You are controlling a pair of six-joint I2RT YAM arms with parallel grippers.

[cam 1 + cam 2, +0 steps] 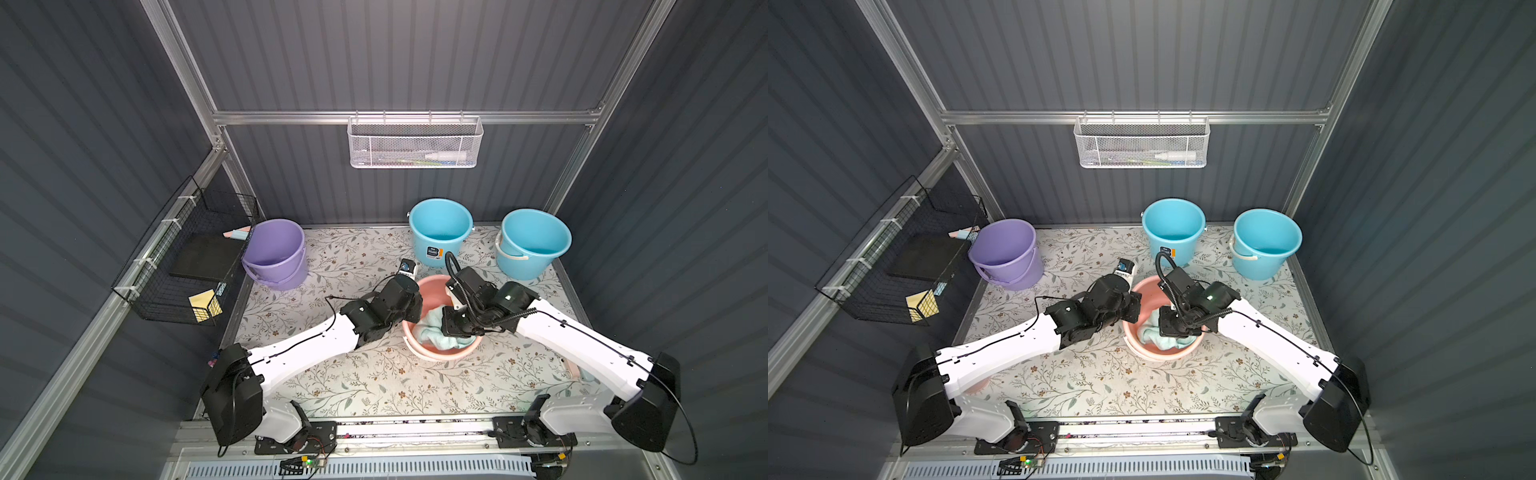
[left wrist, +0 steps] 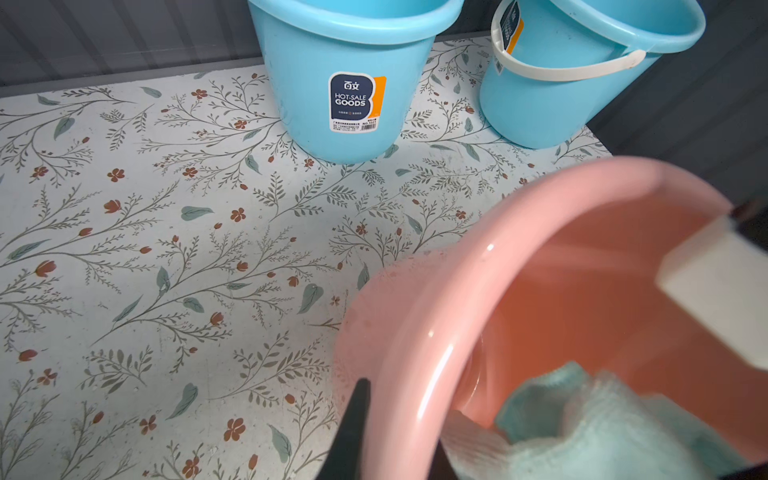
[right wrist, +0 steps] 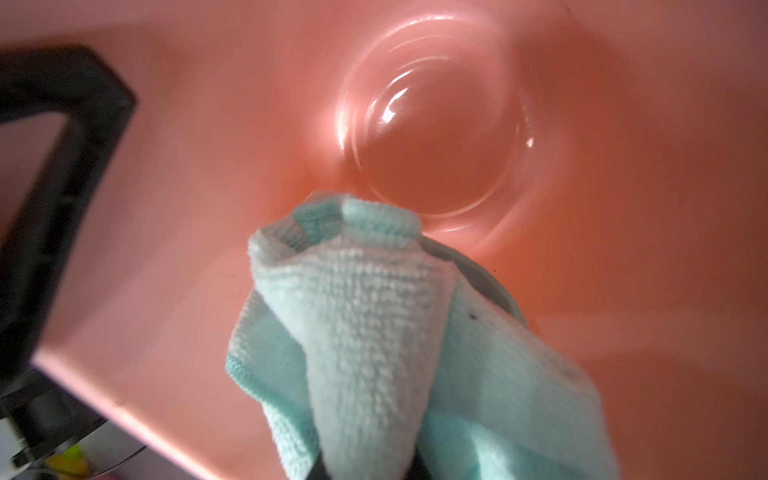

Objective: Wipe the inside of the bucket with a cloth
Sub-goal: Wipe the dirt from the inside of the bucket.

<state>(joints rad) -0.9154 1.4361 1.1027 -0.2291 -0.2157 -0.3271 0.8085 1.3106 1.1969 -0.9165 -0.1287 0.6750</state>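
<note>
The pink bucket (image 1: 441, 354) (image 1: 1155, 352) stands mid-table in both top views. My left gripper (image 1: 412, 311) (image 1: 1134, 311) is shut on its left rim. In the left wrist view that gripper (image 2: 399, 451) has one black finger outside the rim (image 2: 415, 353) and one inside. The light teal cloth (image 1: 432, 336) (image 1: 1151, 332) (image 2: 602, 436) lies bunched inside the bucket. My right gripper (image 1: 454, 328) (image 1: 1173, 328) reaches down into the bucket and is shut on the cloth. In the right wrist view the cloth (image 3: 374, 311) hangs from the gripper (image 3: 365, 469) against the bucket's inner wall, near its round floor (image 3: 436, 137).
Two blue buckets (image 1: 440, 232) (image 1: 534, 243) stand at the back right, close behind the pink one. A purple bucket (image 1: 276, 253) is at the back left. A black wire basket (image 1: 187, 266) hangs on the left wall, a white mesh basket (image 1: 415, 143) on the back wall.
</note>
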